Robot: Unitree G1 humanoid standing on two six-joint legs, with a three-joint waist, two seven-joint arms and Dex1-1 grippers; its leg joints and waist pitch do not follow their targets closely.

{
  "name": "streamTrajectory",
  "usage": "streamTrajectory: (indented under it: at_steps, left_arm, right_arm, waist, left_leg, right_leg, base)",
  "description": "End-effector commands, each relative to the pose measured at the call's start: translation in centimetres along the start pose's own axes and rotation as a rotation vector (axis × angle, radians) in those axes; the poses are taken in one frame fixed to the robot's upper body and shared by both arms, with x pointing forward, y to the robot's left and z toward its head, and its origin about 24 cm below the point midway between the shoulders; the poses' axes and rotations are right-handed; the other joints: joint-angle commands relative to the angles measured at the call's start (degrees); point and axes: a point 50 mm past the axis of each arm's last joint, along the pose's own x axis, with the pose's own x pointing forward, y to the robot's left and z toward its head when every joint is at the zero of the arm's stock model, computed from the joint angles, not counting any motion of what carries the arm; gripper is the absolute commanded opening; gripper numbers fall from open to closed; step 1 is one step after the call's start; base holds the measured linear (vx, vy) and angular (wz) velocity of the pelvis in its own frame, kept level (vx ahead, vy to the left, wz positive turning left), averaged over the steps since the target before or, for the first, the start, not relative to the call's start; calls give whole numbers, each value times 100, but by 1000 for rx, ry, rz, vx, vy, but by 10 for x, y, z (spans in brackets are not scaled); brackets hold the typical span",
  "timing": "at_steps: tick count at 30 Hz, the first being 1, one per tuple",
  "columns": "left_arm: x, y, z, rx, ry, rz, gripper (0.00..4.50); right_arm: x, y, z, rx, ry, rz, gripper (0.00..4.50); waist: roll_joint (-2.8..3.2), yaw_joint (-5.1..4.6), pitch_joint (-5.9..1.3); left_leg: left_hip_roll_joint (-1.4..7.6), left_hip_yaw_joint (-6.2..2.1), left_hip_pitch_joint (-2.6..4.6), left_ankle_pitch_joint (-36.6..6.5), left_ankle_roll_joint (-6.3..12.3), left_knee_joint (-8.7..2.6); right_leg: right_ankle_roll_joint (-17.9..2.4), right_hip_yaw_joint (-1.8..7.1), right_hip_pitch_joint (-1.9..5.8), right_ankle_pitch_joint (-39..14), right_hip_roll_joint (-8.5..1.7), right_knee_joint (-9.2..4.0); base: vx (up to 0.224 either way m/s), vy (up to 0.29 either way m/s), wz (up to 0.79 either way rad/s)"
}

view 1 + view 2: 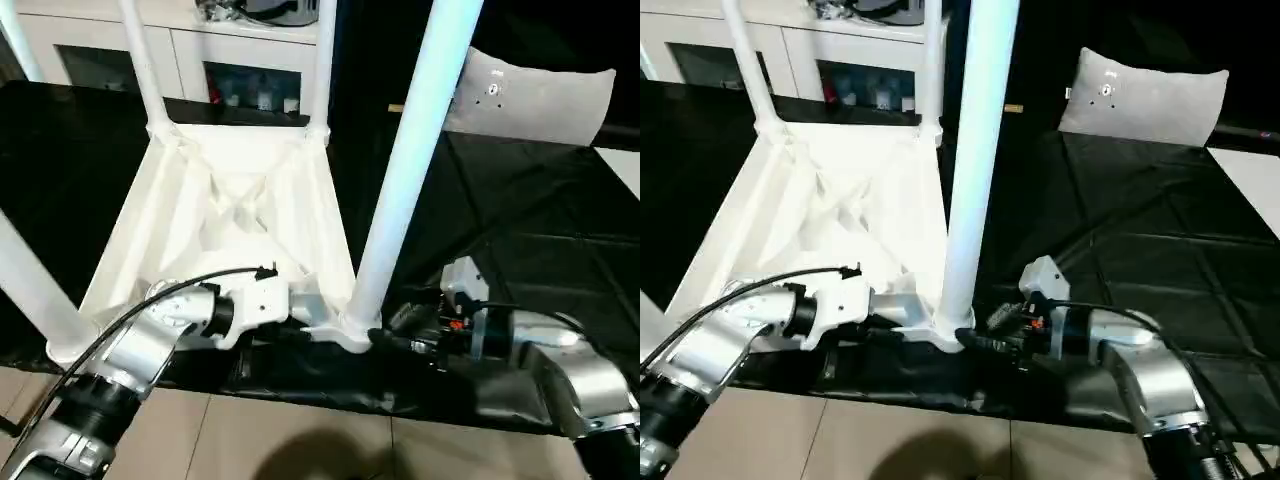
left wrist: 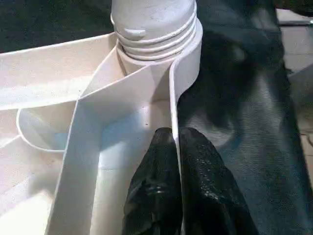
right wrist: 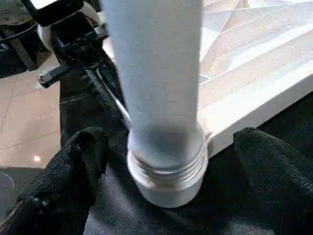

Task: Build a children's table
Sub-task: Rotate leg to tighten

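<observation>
The children's table lies upside down on a black cloth, its white ribbed tabletop (image 1: 200, 220) facing up. Four white tube legs stand in the corner sockets: far left (image 1: 145, 60), far right (image 1: 323, 60), near left (image 1: 30, 290) and near right (image 1: 410, 150). My left gripper (image 2: 175, 142) is shut on the thin near rim of the tabletop, close to the near right socket (image 2: 154, 34). My right gripper (image 3: 171, 147) is open, its fingers (image 3: 88, 152) standing either side of that leg's threaded base (image 3: 168, 171) with gaps to it.
The black cloth (image 1: 520, 230) covers the work surface to the right and behind. A white cabinet with glass doors (image 1: 90, 50) stands at the back left, and a grey pad (image 1: 535, 95) lies at the back right. Tiled floor (image 1: 300, 440) shows at the near edge.
</observation>
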Motion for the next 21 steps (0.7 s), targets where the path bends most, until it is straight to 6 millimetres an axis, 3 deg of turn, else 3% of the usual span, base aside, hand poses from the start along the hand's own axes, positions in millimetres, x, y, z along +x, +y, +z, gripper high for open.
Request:
streamTrajectory:
  at_steps: [1,2,3,4,6,8,10,13,17,18,21]
  left_arm:
    - [12,-17,-8,-10,42,-130,0]
    - [13,-16,-6,-6,41,-138,0]
    - [14,-15,-5,-3,39,-143,0]
    - [14,-14,-5,-2,37,-146,0]
    - [14,-11,-5,3,43,-152,0]
    - [13,-7,-6,12,55,-155,0]
    - [13,-3,-6,18,65,-150,0]
    - [12,3,-4,18,60,-141,0]
    - [12,6,-4,19,59,-127,0]
    - [12,6,-4,21,61,-127,0]
    - [14,5,-3,10,48,-121,0]
  right_arm:
    - [-5,3,3,-4,-19,-11,447]
    - [-7,5,2,2,-21,-15,447]
    - [-7,7,1,5,-23,-23,447]
    - [-8,8,1,7,-26,-29,447]
    - [-7,9,0,14,-35,-36,447]
    - [-5,9,0,10,-40,-39,447]
    - [-2,8,0,10,-52,-45,447]
    - [3,9,0,3,-67,-51,447]
    - [5,9,2,2,-85,-71,447]
    - [5,10,4,5,-94,-67,447]
    - [4,11,6,-4,-95,-59,447]
  waist:
    - [52,-3,-257]
    - [49,7,-259]
    - [219,28,-245]
    - [164,10,-243]
    - [169,15,-241]
    - [259,9,-255]
    - [269,-2,-251]
    - [369,-6,-248]
    - [373,-14,-252]
    - [339,-16,-248]
    - [357,-11,-249]
  left_leg:
    - [22,90,-113,-1235,384,-374]
    - [18,90,-120,-1188,408,-374]
    - [24,90,-92,-1184,412,-377]
    - [22,103,-93,-1188,435,-368]
    - [3,88,-115,-1188,449,-372]
    - [4,73,-95,-1285,422,-375]
    - [-3,73,-83,-1385,416,-370]
    - [0,42,-73,-1556,340,-387]
    - [-4,35,-84,-1556,337,-389]
    - [-1,41,-82,-1542,357,-386]
    - [9,34,-92,-1463,376,-393]
  right_leg:
    - [-914,207,419,-1582,-138,-367]
    - [-916,210,430,-1581,-140,-365]
    - [-968,216,410,-1526,-141,-378]
    - [-980,212,410,-1500,-133,-399]
    - [-924,188,441,-1760,-140,-404]
    - [-887,165,440,-2036,-149,-440]
    - [-850,158,432,-2191,-148,-468]
    - [-769,128,435,-2383,-158,-498]
    - [-760,126,452,-2403,-163,-495]
    - [-741,128,446,-2460,-164,-508]
    - [-733,134,454,-2445,-173,-490]
  base:
    - [0,0,0]
    - [0,0,0]
    - [0,0,0]
    - [0,0,0]
    - [0,0,0]
    - [0,0,0]
    - [0,0,0]
    - [0,0,0]
    - [0,0,0]
    - [0,0,0]
    - [0,0,0]
